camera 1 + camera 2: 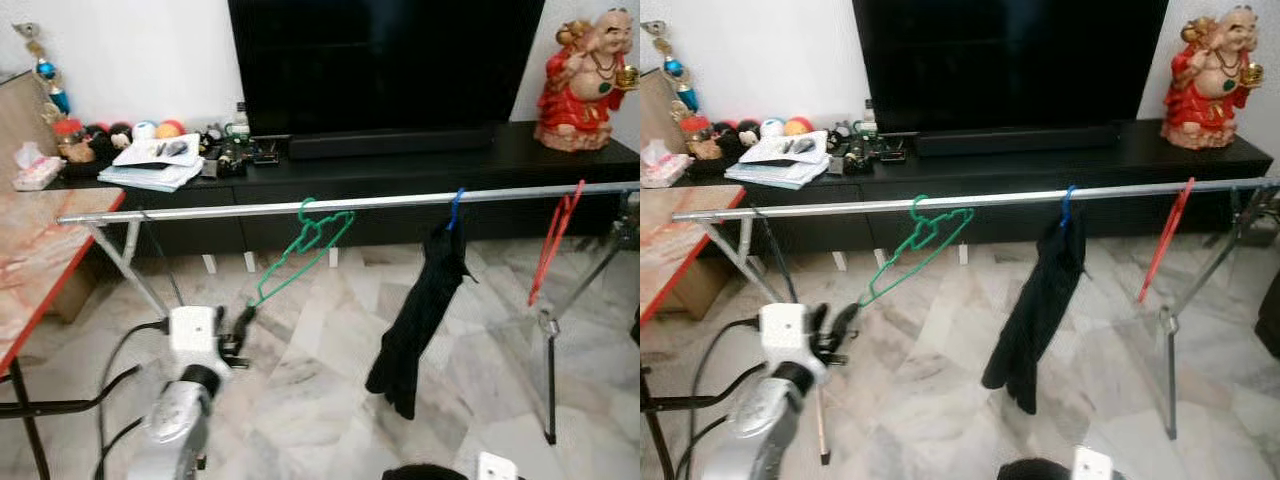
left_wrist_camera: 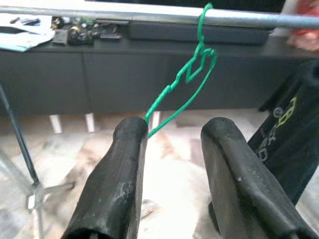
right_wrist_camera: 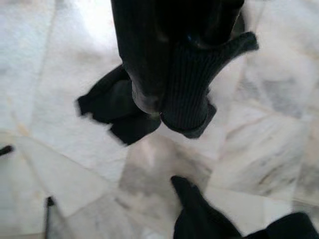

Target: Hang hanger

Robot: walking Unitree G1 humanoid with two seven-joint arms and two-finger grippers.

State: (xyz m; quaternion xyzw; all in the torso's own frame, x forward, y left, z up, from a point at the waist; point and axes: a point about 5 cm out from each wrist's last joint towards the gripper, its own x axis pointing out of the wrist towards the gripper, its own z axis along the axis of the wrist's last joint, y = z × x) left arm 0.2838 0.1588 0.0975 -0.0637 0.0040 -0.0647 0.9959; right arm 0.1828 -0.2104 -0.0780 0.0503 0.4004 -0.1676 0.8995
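Three hangers hung on the silver rail [image 1: 250, 208]: the green hanger [image 1: 300, 250] hooked at about the rail's middle, a blue one [image 1: 455, 208] mostly hidden under a black garment [image 1: 415, 320], and a red one [image 1: 552, 245] toward three o'clock. The left claw [image 2: 172, 144] stood with its two fingers parted, the green hanger's lower corner tucked behind one finger [image 2: 124, 164] (contact hard to judge). In the right wrist view the right claw [image 3: 164, 55] was a dark blur over dark cloth; its opening could not be told.
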